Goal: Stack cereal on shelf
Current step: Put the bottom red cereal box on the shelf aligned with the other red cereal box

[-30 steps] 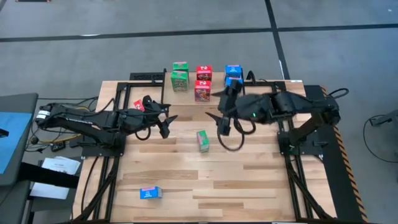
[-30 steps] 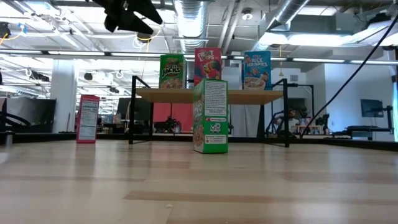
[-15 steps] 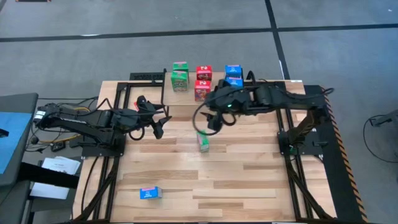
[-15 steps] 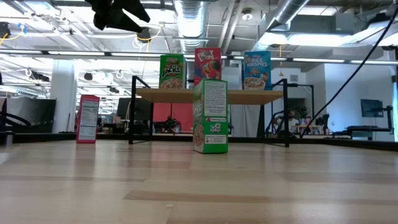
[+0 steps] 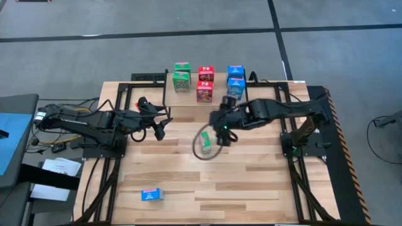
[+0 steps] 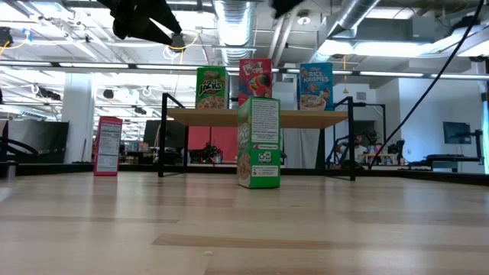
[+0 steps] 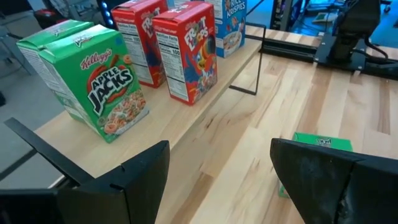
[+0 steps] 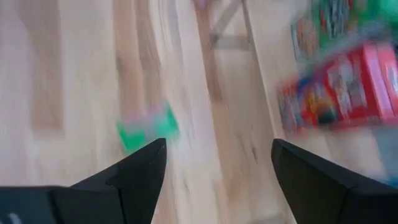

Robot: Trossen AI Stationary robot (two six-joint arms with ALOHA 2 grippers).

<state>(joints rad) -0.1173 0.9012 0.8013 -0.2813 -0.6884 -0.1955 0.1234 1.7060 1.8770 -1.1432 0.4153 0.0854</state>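
Green, red and blue cereal boxes stand upright on the shelf at the table's far edge. One green cereal box stands upright on the tabletop at mid-table; it also shows in the low view. My right gripper hovers open just right of and above it, tipped downward, and the box shows ahead of its fingers. My left gripper waits open and empty at the left, facing the shelf's green boxes.
A red cereal box stands on the table at the far left. A blue box lies flat near the near-left corner. Black arm frames run along both table sides. Bare wood lies across the near half.
My right gripper has come down, tipping its fingers downward, until it hovers beside the standing green box. The box has stayed where it was.
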